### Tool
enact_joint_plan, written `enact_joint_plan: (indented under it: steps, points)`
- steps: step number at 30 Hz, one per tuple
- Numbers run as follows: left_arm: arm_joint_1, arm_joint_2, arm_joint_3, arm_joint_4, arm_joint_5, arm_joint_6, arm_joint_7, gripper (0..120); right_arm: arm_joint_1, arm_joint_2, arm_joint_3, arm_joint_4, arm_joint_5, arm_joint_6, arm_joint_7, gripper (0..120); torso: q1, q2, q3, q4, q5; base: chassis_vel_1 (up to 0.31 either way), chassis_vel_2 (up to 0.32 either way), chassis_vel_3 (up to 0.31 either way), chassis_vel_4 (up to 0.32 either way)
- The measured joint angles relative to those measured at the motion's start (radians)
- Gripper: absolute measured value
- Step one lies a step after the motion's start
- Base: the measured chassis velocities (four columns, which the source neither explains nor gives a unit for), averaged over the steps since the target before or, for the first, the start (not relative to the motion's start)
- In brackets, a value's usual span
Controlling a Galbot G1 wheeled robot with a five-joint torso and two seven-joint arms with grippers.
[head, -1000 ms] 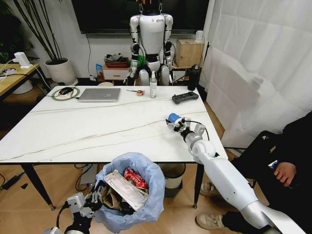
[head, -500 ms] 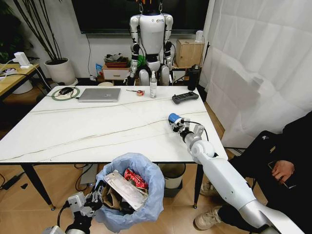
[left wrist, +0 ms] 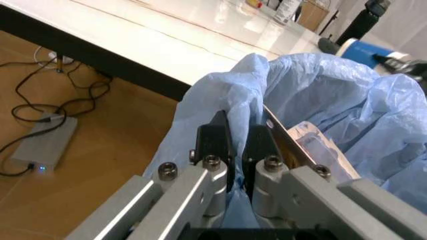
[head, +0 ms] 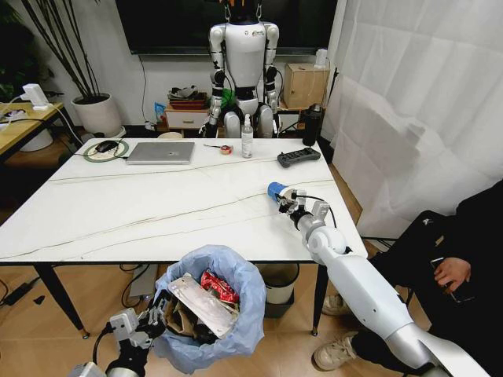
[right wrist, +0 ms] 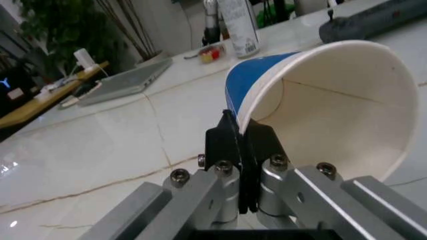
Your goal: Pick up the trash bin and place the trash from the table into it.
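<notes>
The trash bin (head: pixel 206 308), lined with a light-blue bag (left wrist: pixel 313 95), hangs below the table's near edge. My left gripper (head: pixel 151 320) (left wrist: pixel 237 145) is shut on the bag at its rim. Inside lie torn brown cardboard, a red wrapper (head: pixel 218 287) and a flat silver packet (head: pixel 200 305). Over the right side of the white table (head: pixel 141 212), my right gripper (head: pixel 286 201) (right wrist: pixel 241 137) is shut on the rim of a blue-and-white paper cup (head: pixel 277 190) (right wrist: pixel 320 100), held tipped on its side just above the tabletop.
At the table's far side lie a laptop (head: pixel 161 152), a black controller (head: pixel 299 157), a spray bottle (head: pixel 247 138), a tape roll (head: pixel 225 149) and a mouse (head: pixel 105 146). A humanoid robot (head: pixel 242 63) stands behind. A seated person (head: pixel 448 267) is at the right. Another bin (head: pixel 279 284) stands under the table.
The right gripper has closed on the paper cup. The left gripper and trash bin have stayed in place.
</notes>
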Motion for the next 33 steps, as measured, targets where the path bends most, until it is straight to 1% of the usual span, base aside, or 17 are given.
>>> enact_joint_plan:
  steps: [2,3,4,6,8,9,10,12,13,15,18,20,22,26,28,29,33]
  points:
    - [-0.006,0.009,0.005,0.005,-0.007,0.002,-0.002,0,-0.069,-0.069,0.020,0.136,0.032,-0.001,0.008,0,0.000,0.000,0.000,-0.0003,0.0000,0.000,0.000,0.000,0.000]
    - [-0.009,0.013,0.007,0.007,-0.010,0.003,-0.002,0,-0.118,-0.113,0.026,0.226,0.047,0.000,0.013,0,0.000,0.000,0.000,-0.0006,-0.0003,0.000,0.000,0.000,0.000]
    - [-0.009,0.013,0.007,0.007,-0.010,0.003,-0.002,0,-0.118,-0.113,0.026,0.226,0.047,0.000,0.013,0,0.000,0.000,0.000,-0.0006,-0.0003,0.000,0.000,0.000,0.000]
    - [-0.015,0.024,0.013,0.007,-0.021,0.006,-0.003,0,-0.217,-0.191,0.026,0.400,0.069,0.007,0.022,0,0.000,0.000,0.000,-0.0011,0.0000,0.000,0.000,0.000,0.000]
    - [-0.019,0.032,0.015,0.007,-0.028,0.008,-0.004,0,-0.278,-0.235,0.020,0.505,0.079,0.010,0.028,0,0.000,0.000,0.000,-0.0012,0.0000,0.000,0.000,0.000,0.000]
    - [-0.021,0.035,0.015,0.007,-0.033,0.010,-0.005,0,-0.302,-0.251,0.017,0.545,0.081,0.012,0.030,0,0.000,0.000,0.000,-0.0008,0.0000,0.000,0.000,0.000,0.000]
    - [-0.026,0.044,0.013,0.007,-0.043,0.013,-0.007,0,-0.359,-0.288,0.006,0.646,0.086,0.017,0.036,0,0.000,0.000,0.000,-0.0008,-0.0003,0.000,0.000,0.000,0.000]
    - [-0.031,0.053,0.007,0.006,-0.054,0.016,-0.010,0,-0.408,-0.318,-0.018,0.730,0.088,0.023,0.044,0,0.000,0.000,0.000,-0.0007,-0.0003,0.000,0.000,0.000,0.000]
    - [-0.031,0.053,0.007,0.006,-0.054,0.016,-0.010,0,-0.408,-0.318,-0.018,0.730,0.088,0.023,0.044,0,0.000,0.000,0.000,-0.0007,-0.0003,0.000,0.000,0.000,0.000]
    - [-0.035,0.058,0.002,0.006,-0.064,0.019,-0.013,0,-0.449,-0.341,-0.059,0.804,0.086,0.034,0.047,0,0.000,0.000,0.000,-0.0005,-0.0003,0.000,0.000,0.000,0.000]
    - [-0.037,0.059,0.002,0.006,-0.066,0.020,-0.014,0,-0.475,-0.349,-0.106,0.825,0.071,0.050,0.044,0,0.000,0.000,0.000,-0.0004,-0.0002,0.000,0.000,0.000,0.000]
    - [-0.037,0.059,0.002,0.006,-0.066,0.021,-0.014,0,-0.478,-0.350,-0.115,0.825,0.067,0.053,0.042,0,0.000,0.000,0.000,-0.0004,-0.0001,0.000,0.000,0.000,0.000]
    - [-0.037,0.056,0.004,0.006,-0.066,0.022,-0.014,0,-0.488,-0.362,-0.176,0.813,0.040,0.077,0.017,0,0.000,0.000,0.000,-0.0004,-0.0002,0.000,0.000,0.000,0.000]
    - [-0.037,0.052,0.004,0.006,-0.064,0.024,-0.015,0,-0.479,-0.365,-0.231,0.796,0.025,0.100,-0.004,0,0.000,0.000,0.000,-0.0004,-0.0002,0.000,0.000,0.000,0.000]
    - [-0.037,0.052,0.004,0.006,-0.064,0.024,-0.015,0,-0.479,-0.365,-0.231,0.796,0.025,0.100,-0.004,0,0.000,0.000,0.000,-0.0004,-0.0002,0.000,0.000,0.000,0.000]
    - [-0.037,0.049,0.004,0.005,-0.062,0.024,-0.015,0,-0.474,-0.366,-0.256,0.794,0.013,0.109,-0.013,0,0.000,0.000,0.000,-0.0004,-0.0002,0.000,0.000,0.000,0.000]
    - [-0.037,0.046,0.005,0.004,-0.061,0.025,-0.015,0,-0.476,-0.371,-0.277,0.792,-0.008,0.118,-0.020,0,0.000,0.000,0.000,-0.0003,-0.0002,0.000,0.000,0.000,0.000]
